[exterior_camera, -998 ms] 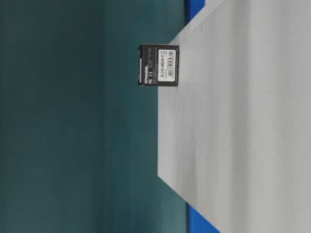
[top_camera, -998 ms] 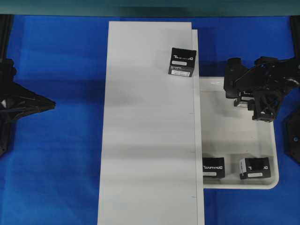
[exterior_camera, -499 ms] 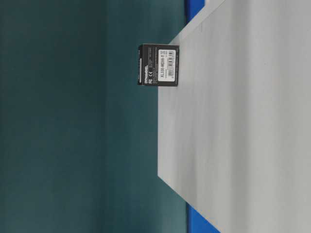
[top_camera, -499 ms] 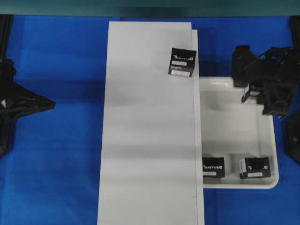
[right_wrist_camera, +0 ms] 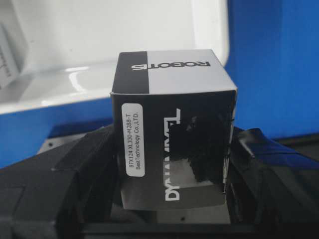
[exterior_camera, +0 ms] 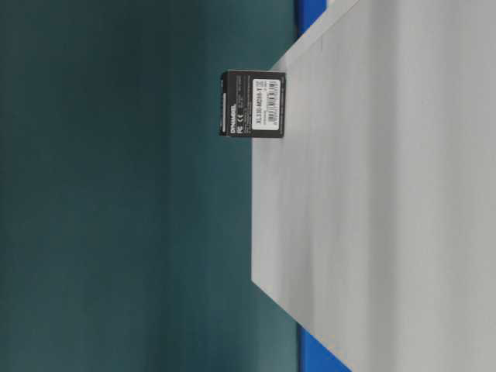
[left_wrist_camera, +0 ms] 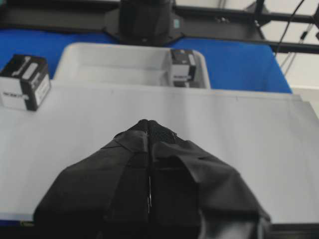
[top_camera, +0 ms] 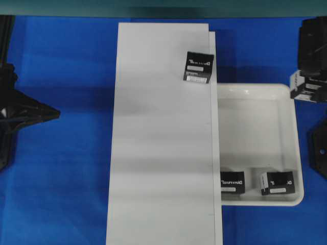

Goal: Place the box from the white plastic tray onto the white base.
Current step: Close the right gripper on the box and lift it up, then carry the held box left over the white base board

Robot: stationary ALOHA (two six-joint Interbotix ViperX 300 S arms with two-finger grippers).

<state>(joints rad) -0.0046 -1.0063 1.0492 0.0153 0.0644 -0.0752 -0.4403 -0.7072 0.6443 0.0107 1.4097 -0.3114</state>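
Box [right_wrist_camera: 172, 144] clamped in right jaws, lifted off white plastic tray [top_camera: 286, 148]; still rising, to go onto white base [top_camera: 163, 153] (left jaws closed, empty).

The right gripper [top_camera: 308, 84] is cut by the overhead view's right edge, just beyond the white plastic tray [top_camera: 255, 90]'s far right corner, and the held box [top_camera: 306, 93] is partly in view. Inside the tray, the white base [top_camera: 163, 153] covers the left end of one box [top_camera: 233, 182]. On the far tray box [left_wrist_camera: 183, 67] the print is too small to read.
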